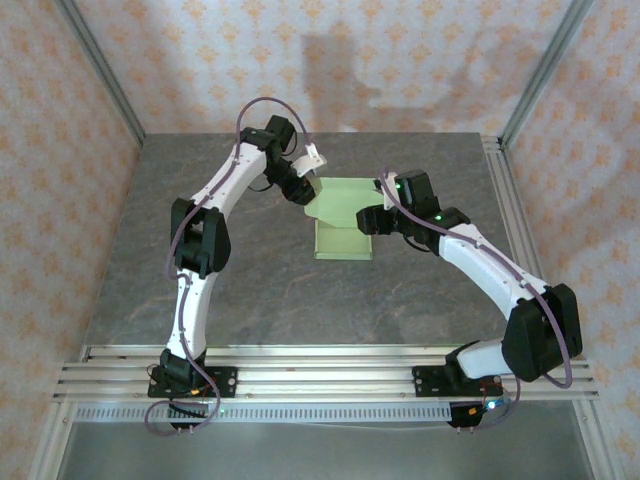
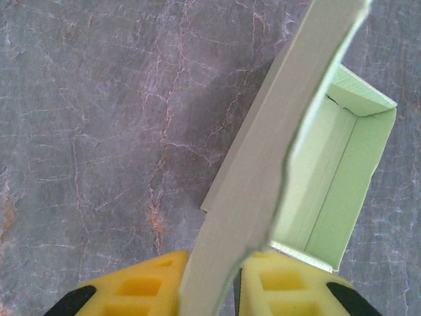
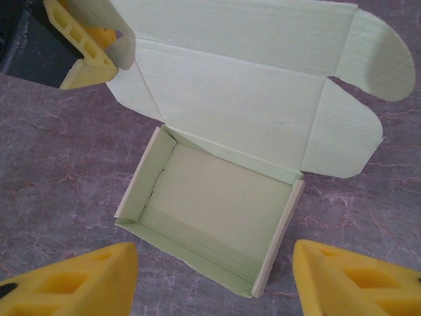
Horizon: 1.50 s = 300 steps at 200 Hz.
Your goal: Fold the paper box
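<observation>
On the surface (image 3: 66,164), I see the paper box (image 3: 223,197) with its lid between the left gripper's still-open fingers; the right gripper (image 3: 214,253) hangs wide, holding nothing.

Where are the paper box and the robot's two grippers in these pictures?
paper box (image 3: 217,197): right wrist view, on the tray's inner floor.
left gripper (image 2: 214,266): left wrist view, midway between its yellow fingertips, which straddle the box's lid.
right gripper (image 3: 212,253): right wrist view, midway between its open yellow fingertips.
</observation>
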Each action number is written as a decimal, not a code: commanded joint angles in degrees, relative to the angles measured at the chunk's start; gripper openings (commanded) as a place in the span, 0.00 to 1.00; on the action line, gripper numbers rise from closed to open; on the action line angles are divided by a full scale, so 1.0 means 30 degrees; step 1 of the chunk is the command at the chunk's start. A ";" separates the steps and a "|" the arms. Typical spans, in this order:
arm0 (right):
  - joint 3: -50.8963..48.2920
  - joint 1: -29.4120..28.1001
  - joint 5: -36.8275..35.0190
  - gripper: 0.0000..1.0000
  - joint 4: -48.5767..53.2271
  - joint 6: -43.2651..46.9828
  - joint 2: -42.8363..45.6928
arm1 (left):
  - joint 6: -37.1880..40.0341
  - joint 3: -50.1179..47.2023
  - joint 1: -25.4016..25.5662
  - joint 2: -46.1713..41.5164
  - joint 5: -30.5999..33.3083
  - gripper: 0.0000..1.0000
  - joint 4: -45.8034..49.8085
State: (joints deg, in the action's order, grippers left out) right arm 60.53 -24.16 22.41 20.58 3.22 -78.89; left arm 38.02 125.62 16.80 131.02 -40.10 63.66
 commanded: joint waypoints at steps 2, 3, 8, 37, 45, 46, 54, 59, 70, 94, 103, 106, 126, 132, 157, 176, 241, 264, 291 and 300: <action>0.0110 0.0112 0.0245 0.63 0.0207 -0.0104 -0.0040 | 0.0452 0.0270 0.0088 -0.0660 0.0354 0.25 0.0580; 0.0118 0.0113 0.0239 0.64 0.0204 -0.0106 -0.0040 | 0.0437 0.0262 0.0086 -0.0663 0.0356 0.25 0.0579; 0.0110 0.0114 0.0254 0.63 0.0209 -0.0108 -0.0033 | 0.0450 0.0240 0.0085 -0.0702 0.0386 0.25 0.0577; 0.0154 0.0115 0.0263 0.63 0.0203 -0.0108 -0.0098 | 0.0456 0.0224 0.0055 -0.0853 0.0438 0.23 0.0607; 0.0179 0.0115 0.0302 0.63 0.0201 -0.0133 -0.0156 | 0.0500 0.0220 0.0056 -0.0871 0.0446 0.22 0.0635; 0.0181 0.0115 0.0297 0.63 0.0201 -0.0135 -0.0171 | 0.0490 0.0222 0.0056 -0.0871 0.0446 0.22 0.0650; 0.0183 0.0110 0.0349 0.63 0.0210 -0.0137 -0.0209 | 0.0510 0.0199 0.0057 -0.0884 0.0475 0.21 0.0696; 0.0184 0.0109 0.0336 0.63 0.0217 -0.0133 -0.0227 | 0.0540 0.0225 0.0055 -0.0900 0.0475 0.21 0.0752; 0.0184 0.0111 0.0363 0.63 0.0216 -0.0159 -0.0267 | 0.0602 0.0222 0.0056 -0.0897 0.0449 0.20 0.0861; 0.0213 0.0096 0.0394 0.63 0.0205 -0.0209 -0.0274 | 0.0737 0.0184 0.0055 -0.0940 0.0446 0.14 0.1017; 0.0213 0.0107 0.0406 0.63 0.0186 -0.0174 -0.0287 | 0.0719 0.0222 0.0055 -0.0944 0.0429 0.14 0.1060; 0.0217 0.0114 0.0409 0.63 0.0177 -0.0215 -0.0302 | 0.0716 0.0221 0.0059 -0.0953 0.0418 0.14 0.1081; 0.0267 0.0115 0.0380 0.63 0.0236 -0.0347 -0.0310 | 0.0783 0.0255 0.0055 -0.1027 0.0361 0.14 0.1108; 0.0294 0.0113 0.0373 0.63 0.0263 -0.0404 -0.0322 | 0.0807 0.0280 0.0070 -0.1032 0.0358 0.14 0.1132; 0.0374 0.0089 0.0351 0.63 0.0345 -0.0514 -0.0384 | 0.0799 0.0326 0.0055 -0.1134 0.0558 0.17 0.1251; 0.0411 0.0114 0.0351 0.63 0.0372 -0.0491 -0.0418 | 0.0792 0.0318 0.0055 -0.1265 0.0621 0.17 0.1395; 0.0403 0.0114 0.0579 0.63 0.0206 -0.0691 -0.0656 | 0.0654 0.0192 0.0061 -0.1397 0.0023 0.09 0.1218; 0.0524 0.0115 0.0423 0.63 0.0420 -0.0734 -0.0652 | 0.0753 0.0178 0.0085 -0.1484 -0.0224 0.02 0.1295; 0.0923 0.0203 -0.0221 0.63 0.0886 -0.0436 -0.0453 | 0.1305 0.0196 0.0078 -0.1552 -0.0374 0.00 0.1675; 0.1104 0.0481 -0.0376 0.62 0.1232 -0.0120 -0.0439 | 0.1554 0.0214 0.0079 -0.1570 -0.0425 0.00 0.1838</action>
State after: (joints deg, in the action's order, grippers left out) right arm 61.08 -24.14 23.38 21.78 1.58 -80.42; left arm 39.99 125.62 16.80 130.50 -40.10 66.02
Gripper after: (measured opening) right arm 0.627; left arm 0.053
